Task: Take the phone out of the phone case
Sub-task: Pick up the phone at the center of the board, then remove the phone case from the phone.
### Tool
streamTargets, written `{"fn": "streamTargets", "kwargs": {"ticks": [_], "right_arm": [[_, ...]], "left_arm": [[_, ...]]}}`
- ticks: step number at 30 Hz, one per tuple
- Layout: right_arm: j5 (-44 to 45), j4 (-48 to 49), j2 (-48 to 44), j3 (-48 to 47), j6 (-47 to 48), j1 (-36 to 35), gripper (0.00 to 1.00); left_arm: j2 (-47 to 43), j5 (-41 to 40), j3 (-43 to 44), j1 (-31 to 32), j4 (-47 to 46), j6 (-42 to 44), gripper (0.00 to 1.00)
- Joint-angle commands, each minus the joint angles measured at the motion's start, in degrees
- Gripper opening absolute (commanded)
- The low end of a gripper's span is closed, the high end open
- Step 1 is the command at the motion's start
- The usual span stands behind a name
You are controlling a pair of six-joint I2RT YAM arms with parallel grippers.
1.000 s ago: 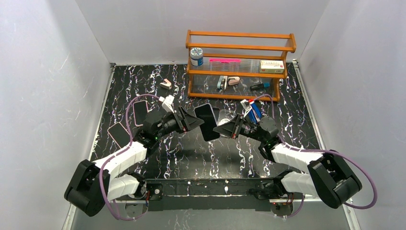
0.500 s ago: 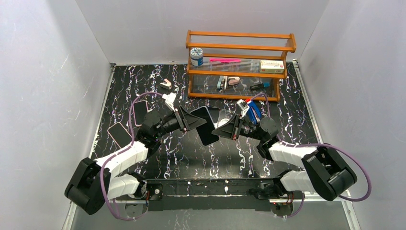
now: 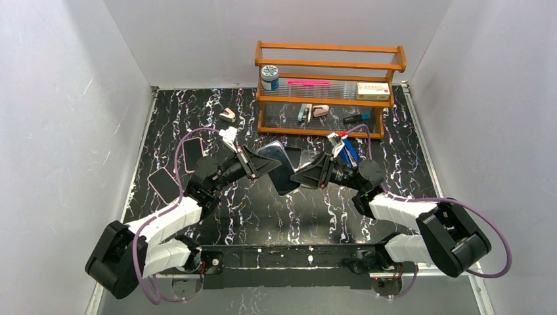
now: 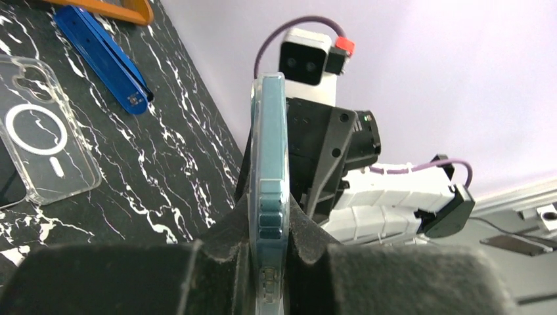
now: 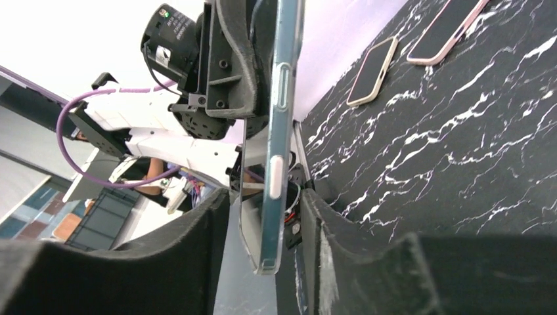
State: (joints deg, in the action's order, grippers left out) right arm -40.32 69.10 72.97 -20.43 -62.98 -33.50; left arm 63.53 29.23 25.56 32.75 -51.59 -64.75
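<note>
A teal phone in its clear phone case hangs roughly flat above the middle of the table, between the two arms. My left gripper is shut on it from the left. In the left wrist view both pads press the cased phone at the left gripper. My right gripper faces it from the right. In the right wrist view the phone's edge is inside the right gripper, which is open, with a gap on each side.
An empty clear case and a blue tool lie on the table behind the right arm. Two more phones lie at the left. A wooden rack with small items stands at the back.
My left gripper has closed onto the cased phone. My right gripper, shut on it before, has opened. The phone has tilted slightly toward the back.
</note>
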Motion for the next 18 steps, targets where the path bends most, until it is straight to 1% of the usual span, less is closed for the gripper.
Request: {"fn": "streamTargets", "kwargs": {"ticks": [1,3,5,8,11,18], "right_arm": [[4.82,-0.14,-3.45,-0.03,3.60,-0.59,0.57],[6.94,0.33,-4.23,1.29,3.57,-1.60,0.64],[8.87,0.59,-4.70,2.32,4.06,-3.26,0.67],[12.60,0.91,-4.30,3.11,5.05,-6.29,0.67],[14.24,3.73,-2.92,3.20,5.23,-8.88,0.65],[14.94,7.21,-0.08,0.83,6.55,-11.28,0.60]], "left_arm": [[-4.36,-8.55,-0.66,0.21,-2.41,-3.20,0.00],[-5.26,-11.91,-1.00,0.29,-2.66,-4.17,0.00],[-6.04,-14.29,-1.20,0.38,-3.01,-4.84,0.00],[-6.35,-17.01,-1.42,0.51,-3.44,-6.17,0.00],[-5.86,-18.96,-2.34,0.89,-5.61,-8.54,0.00],[-5.16,-22.41,-3.70,2.77,-7.93,-10.64,0.00]]}}
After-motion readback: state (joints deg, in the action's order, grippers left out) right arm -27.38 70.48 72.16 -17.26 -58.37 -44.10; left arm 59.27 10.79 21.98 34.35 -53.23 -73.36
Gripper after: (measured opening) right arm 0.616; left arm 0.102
